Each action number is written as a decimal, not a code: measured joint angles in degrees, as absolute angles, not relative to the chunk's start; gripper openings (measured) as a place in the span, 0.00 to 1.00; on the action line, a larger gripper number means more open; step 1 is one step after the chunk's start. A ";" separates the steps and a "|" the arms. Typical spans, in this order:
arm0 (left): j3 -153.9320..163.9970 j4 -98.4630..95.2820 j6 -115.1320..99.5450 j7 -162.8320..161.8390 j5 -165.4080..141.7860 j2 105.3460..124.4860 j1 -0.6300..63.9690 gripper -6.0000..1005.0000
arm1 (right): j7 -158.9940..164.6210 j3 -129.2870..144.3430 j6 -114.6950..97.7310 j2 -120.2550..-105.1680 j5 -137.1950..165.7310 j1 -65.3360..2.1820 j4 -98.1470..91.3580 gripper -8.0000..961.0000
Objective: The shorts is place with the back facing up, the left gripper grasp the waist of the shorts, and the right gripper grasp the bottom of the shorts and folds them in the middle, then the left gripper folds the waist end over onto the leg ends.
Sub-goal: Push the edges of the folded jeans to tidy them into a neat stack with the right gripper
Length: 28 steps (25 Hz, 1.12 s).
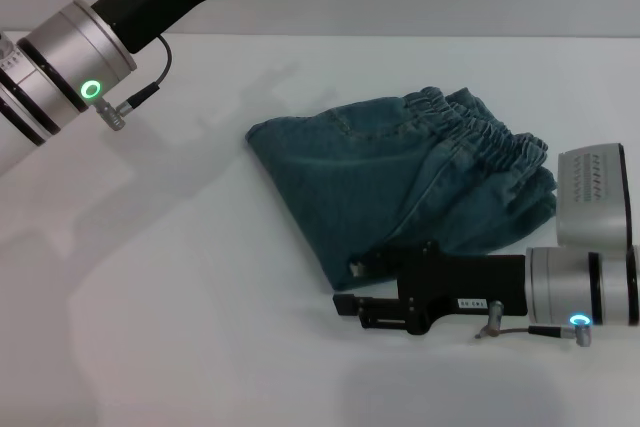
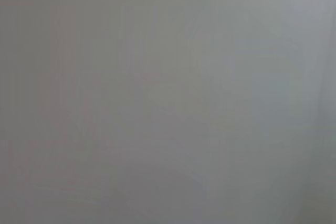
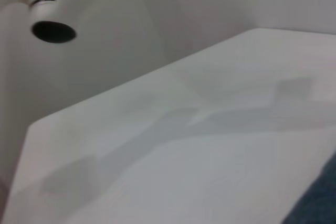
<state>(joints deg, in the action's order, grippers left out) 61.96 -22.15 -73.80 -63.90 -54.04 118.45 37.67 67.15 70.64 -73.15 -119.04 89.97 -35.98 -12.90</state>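
We found the right gripper (image 1: 352, 309) low beside the folded shorts (image 1: 400, 187), jaws partly open, apparently positioned for grasping.

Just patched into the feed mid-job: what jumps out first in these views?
The blue denim shorts lie already folded into a compact bundle right of centre on the white table, elastic waistband at the far right. The right claw sits low at the bundle's near edge, its arm reaching in from the right. The left arm is raised at the far left, away from the cloth; its claw is partly out of view.
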 joint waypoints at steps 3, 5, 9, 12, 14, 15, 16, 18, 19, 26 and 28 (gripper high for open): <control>61.96 -22.16 -73.74 -63.81 -54.05 118.46 37.75 0.83 | 67.19 70.47 -71.83 -119.14 89.89 -36.55 -13.05 0.59; 61.93 -22.15 -73.74 -63.76 -54.05 118.46 37.80 0.83 | 67.20 70.47 -71.28 -119.22 89.84 -37.12 -13.09 0.59; 61.88 -22.15 -73.73 -63.81 -53.97 118.46 37.80 0.83 | 67.23 70.44 -70.24 -119.26 89.45 -38.10 -13.14 0.59; 61.87 -22.15 -73.73 -63.84 -53.54 118.46 37.67 0.83 | 67.24 70.23 -69.37 -119.29 89.03 -38.98 -13.17 0.59; 61.87 -22.15 -73.74 -63.84 -53.39 118.46 37.57 0.83 | 67.24 70.14 -68.69 -119.33 88.53 -39.63 -13.18 0.59; 61.87 -22.15 -73.75 -63.85 -53.36 118.46 37.53 0.83 | 67.24 70.25 -68.09 -119.35 87.90 -39.95 -13.18 0.59; 61.87 -22.15 -73.76 -63.86 -53.33 118.46 37.50 0.83 | 67.24 70.37 -67.43 -119.35 87.26 -40.28 -13.19 0.59; 61.87 -22.15 -73.78 -63.90 -53.28 118.47 37.48 0.83 | 67.25 70.62 -66.26 -119.37 86.39 -41.11 -13.22 0.59; 61.87 -22.12 -73.80 -63.90 -53.27 118.49 37.48 0.83 | 67.32 70.62 -65.78 -119.39 86.19 -41.57 -13.25 0.59; 62.01 -21.74 -74.00 -63.81 -53.18 118.64 37.29 0.83 | 68.68 70.74 -63.72 -119.57 85.93 -45.06 -13.17 0.59; 62.01 -21.70 -74.07 -63.84 -53.17 118.64 37.05 0.83 | 68.58 70.80 -64.76 -119.58 85.93 -44.99 -13.21 0.59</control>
<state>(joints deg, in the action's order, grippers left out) 62.01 -21.70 -74.07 -63.84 -53.17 118.64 37.05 68.58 70.80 -64.76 -119.58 85.93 -44.99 -13.21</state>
